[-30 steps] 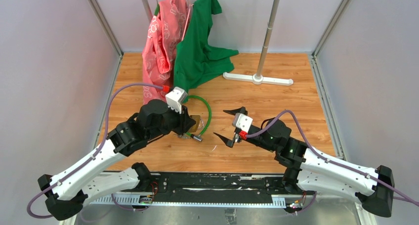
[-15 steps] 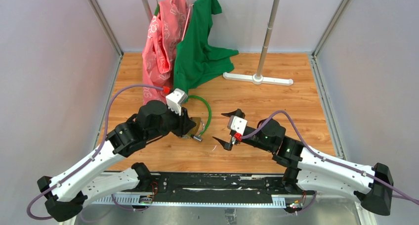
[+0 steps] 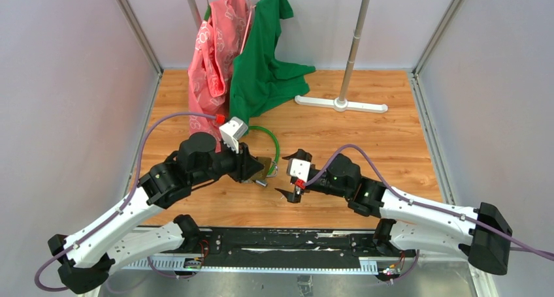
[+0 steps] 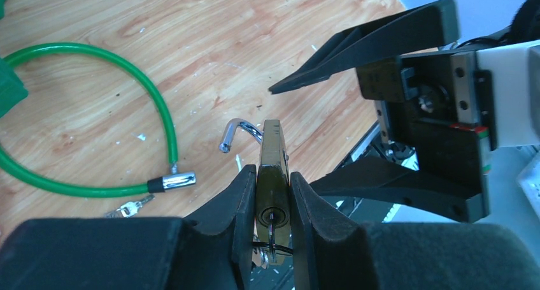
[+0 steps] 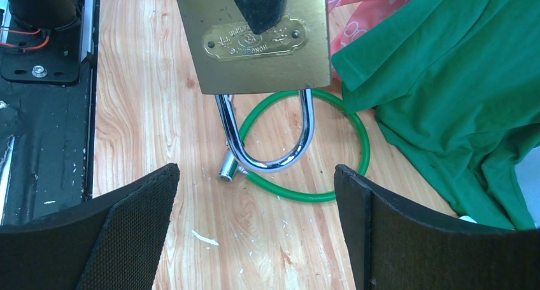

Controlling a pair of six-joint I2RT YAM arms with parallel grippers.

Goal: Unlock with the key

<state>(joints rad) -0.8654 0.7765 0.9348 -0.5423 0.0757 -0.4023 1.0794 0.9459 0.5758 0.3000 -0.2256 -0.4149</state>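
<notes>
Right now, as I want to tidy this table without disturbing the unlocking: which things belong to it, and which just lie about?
Job: key on the table; green cable lock; brass padlock, shackle open, clamped in the left gripper; right gripper, open.
Lying about: pink garment; green garment; rack base.

OVERHEAD AND WRIST VIEWS: The left arm [image 3: 124, 212], at 8 o'clock, and the right arm [image 3: 431, 213], at 4 o'clock, wear white shells over black joints and black base blocks. A purple cable [image 3: 153, 127] runs along each arm and ends at a red plug [image 3: 220, 119] beside a white camera block [image 3: 233, 131]. The right claw [image 5: 256, 175] has black wedge fingers [image 5: 127, 239] with woven-textured pads. The left claw [image 4: 272, 188] shows smooth matte-black fingers, rounded at the shoulders.
</notes>
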